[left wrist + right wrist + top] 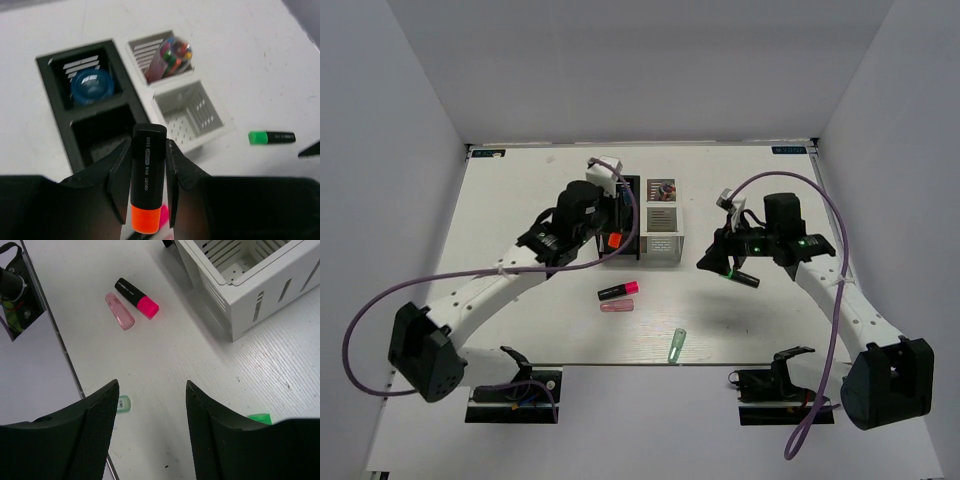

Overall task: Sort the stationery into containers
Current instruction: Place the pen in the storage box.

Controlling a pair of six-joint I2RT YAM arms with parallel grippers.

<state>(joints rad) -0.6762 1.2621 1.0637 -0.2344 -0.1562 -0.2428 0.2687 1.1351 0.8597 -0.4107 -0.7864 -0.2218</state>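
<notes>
**Bins:** four small square slatted bins (150, 102), joined two by two; two black, two white.

**Held in bins:** one round blue tape roll (91, 85), far black bin; one bundle of coloured pens (172, 55), far white bin.

**Markers:** three.
- One orange-capped black marker (146, 200) is clamped in the left gripper (147, 150) by the near black bin.
- One green-capped black marker (271, 137) is laid on the white table (520, 200) under the right gripper (151, 387), whose fingers are spread, nothing between.
- One pink-capped black marker (137, 298) is laid before the bins.

**Others:** one pink translucent stick (120, 311), just beside the pink-capped marker; one pale green piece (123, 403), near the table's front edge.

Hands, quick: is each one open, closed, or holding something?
Left hand: closed on the orange highlighter.
Right hand: open, holding nothing.
</notes>
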